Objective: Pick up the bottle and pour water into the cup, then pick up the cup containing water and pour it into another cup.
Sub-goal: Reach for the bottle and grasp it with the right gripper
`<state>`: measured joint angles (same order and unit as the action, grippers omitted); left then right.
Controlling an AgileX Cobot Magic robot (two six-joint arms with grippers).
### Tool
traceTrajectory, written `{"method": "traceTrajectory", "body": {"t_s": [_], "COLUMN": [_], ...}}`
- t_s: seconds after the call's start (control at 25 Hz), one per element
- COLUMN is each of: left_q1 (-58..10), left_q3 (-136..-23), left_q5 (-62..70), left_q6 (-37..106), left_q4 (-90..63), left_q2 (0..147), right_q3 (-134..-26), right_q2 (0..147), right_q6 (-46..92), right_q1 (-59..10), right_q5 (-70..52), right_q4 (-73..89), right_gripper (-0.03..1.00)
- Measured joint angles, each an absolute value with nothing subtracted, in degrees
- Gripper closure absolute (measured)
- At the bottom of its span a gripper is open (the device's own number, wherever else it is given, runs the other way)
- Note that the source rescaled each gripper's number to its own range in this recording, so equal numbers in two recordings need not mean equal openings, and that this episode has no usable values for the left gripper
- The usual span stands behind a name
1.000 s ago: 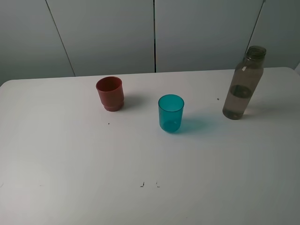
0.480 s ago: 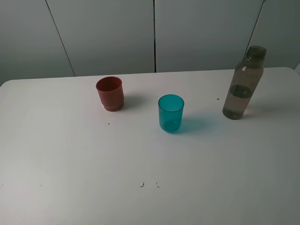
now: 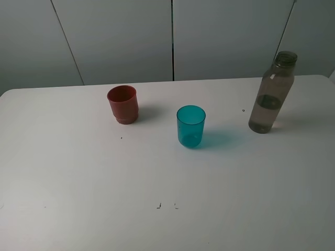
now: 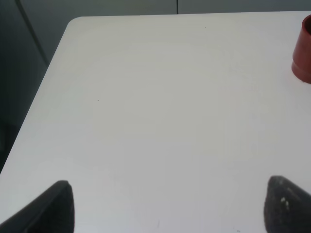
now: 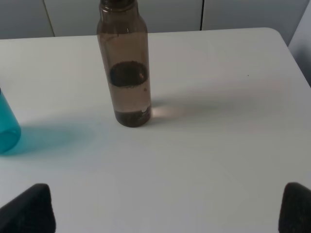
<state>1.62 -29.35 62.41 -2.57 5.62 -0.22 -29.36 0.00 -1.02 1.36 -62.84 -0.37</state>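
Tall smoky grey-brown translucent plastic bottle (image 3: 271,94), uncapped at its narrow threaded neck, stands upright on the white counter (image 3: 157,172) toward the far right. It is well apart from the translucent teal-blue plastic tumbler (image 3: 191,126) near the middle, and farther again from the squat opaque red-brown plastic cup (image 3: 123,104) on the left. The surface of the water inside shows as a dark oval at about mid-height. How much water it holds can be seen through the tinted wall. It probably weighs a good deal more than either cup, and its smooth, thin plastic could be slippery and may give a little if squeezed hard. The straight body around or just below the dark oval looks like the best place to take hold, under the shoulder and above the base, so that it balances well for tipping. With the neck open it should stay upright until it is over the tumbler. The right gripper (image 5: 163,211) is set back from the bottle with its jaws spread wide and nothing between them. The left gripper (image 4: 172,208) is likewise wide apart and empty over bare counter, with the red-brown cup at the edge of its view. Neither arm shows in the high view.
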Motion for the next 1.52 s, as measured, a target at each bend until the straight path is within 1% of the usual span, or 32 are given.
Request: {"method": "traceTrajectory", "body": {"t_s": [0.48,0.68,0.84,1.12,1.32,1.52], "left_q1": [1.62,1.62,1.62,1.62,1.62,1.62], "left_q3": [-29.35,-29.35,-29.35,-29.35,-29.35,-29.35], "left_q5": [62.41,62.41,62.41,62.41,62.41,62.41], "left_q6": [-2.57,-2.57,-2.57,-2.57,-2.57,-2.57], "left_q4": [5.62,5.62,5.62,5.62,5.62,5.62], "left_q2": [-0.22,-0.22,-0.22,-0.22,-0.22,-0.22], "right_q3": [-29.36,-32.34,-36.52,-36.83,-31.45,-25.79], "right_q2": [0.00,2.02,9.14,23.55,31.69,39.48], "right_q6": [-0.85,0.00,2.83,4.97,6.34,6.60], "right_q1": [1.36,1.36,1.36,1.41,1.50,1.50], "right_q5": [-62.76,-58.49,-52.30,-40.72,-30.27,-26.63], "right_q4": [1.45,2.68,5.08,11.92,12.70,13.80], "right_gripper": [-0.03,-0.03,-0.03,-0.03,-0.03,-0.03]}}
